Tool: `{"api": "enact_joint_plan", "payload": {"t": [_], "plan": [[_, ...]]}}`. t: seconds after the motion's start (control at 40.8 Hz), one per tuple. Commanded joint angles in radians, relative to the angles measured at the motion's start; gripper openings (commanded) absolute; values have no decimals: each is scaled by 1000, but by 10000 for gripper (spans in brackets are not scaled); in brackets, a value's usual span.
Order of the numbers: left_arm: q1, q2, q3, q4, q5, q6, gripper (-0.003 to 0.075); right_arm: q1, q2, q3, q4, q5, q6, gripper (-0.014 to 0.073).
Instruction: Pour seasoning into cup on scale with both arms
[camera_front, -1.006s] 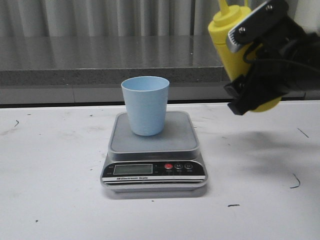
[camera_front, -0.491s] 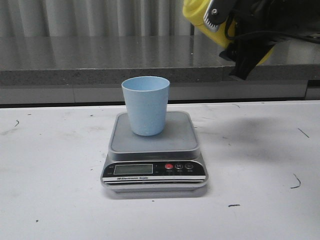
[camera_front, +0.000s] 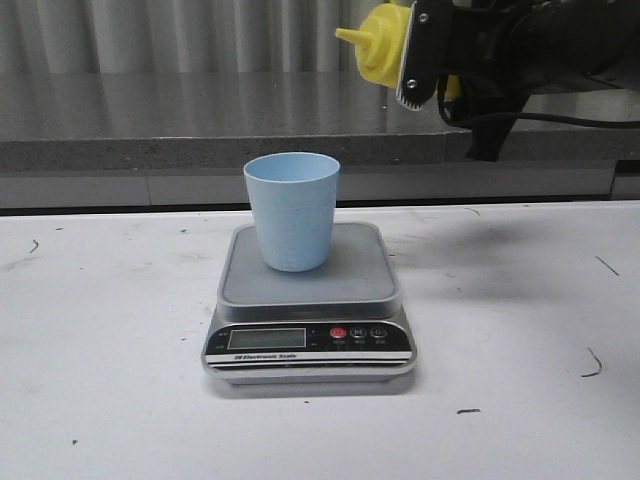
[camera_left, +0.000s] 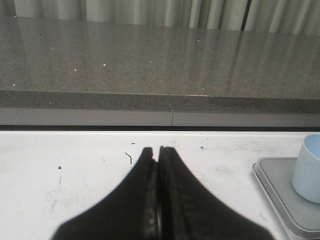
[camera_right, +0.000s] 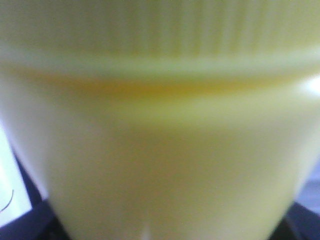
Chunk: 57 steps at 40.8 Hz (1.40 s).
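The light blue cup (camera_front: 291, 210) stands upright on the grey platform of the scale (camera_front: 308, 285) at the table's middle. It also shows at the edge of the left wrist view (camera_left: 309, 169) with the scale's corner (camera_left: 280, 192). My right gripper (camera_front: 440, 55) is shut on the yellow seasoning bottle (camera_front: 385, 45), held high and tipped on its side, nozzle pointing left, above and right of the cup. The bottle fills the right wrist view (camera_right: 160, 140). My left gripper (camera_left: 158, 152) is shut and empty, high over the table left of the scale; it is out of the front view.
A grey stone ledge (camera_front: 200, 120) with a curtain behind runs along the table's far edge. The white table (camera_front: 110, 350) carries small dark marks. The scale's black panel has an LCD and a red button (camera_front: 337, 333).
My right gripper has lifted the bottle up and to the left and tipped it from nearly upright to lying sideways, nozzle toward the cup. The cup and scale have not moved.
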Motion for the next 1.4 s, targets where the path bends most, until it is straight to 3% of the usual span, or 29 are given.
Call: {"api": "enact_joint_plan", "payload": {"t": [0.0, 0.196, 0.515, 0.589, 0.761, 0.908, 1.079, 1.251, 1.374], "plan": [[0, 8, -26, -6, -90, -8, -20, 2, -53, -37, -129, -132, -11, 199], [0, 8, -26, -6, -90, -8, -20, 2, -53, -37, -320, -129, -11, 199], [0, 8, -26, -6, -90, -8, -20, 4, -53, -37, -292, -130, -6, 199], [0, 8, -26, -6, -90, -8, -20, 18, -53, -37, -189, -138, 15, 199], [0, 8, -26, -6, -90, -8, -20, 67, -86, -37, 213, -44, 47, 200], [0, 8, -26, -6, -90, -8, -20, 64, -119, -37, 417, 64, 227, 236], [0, 8, -26, -6, -90, -8, -20, 49, -170, -28, 541, 167, 483, 272], [0, 8, -26, -6, -90, -8, -20, 48, -264, 44, 531, 212, 749, 272], [0, 8, -26, -6, -90, -8, -20, 48, -342, 161, 435, 186, 957, 272]]}}
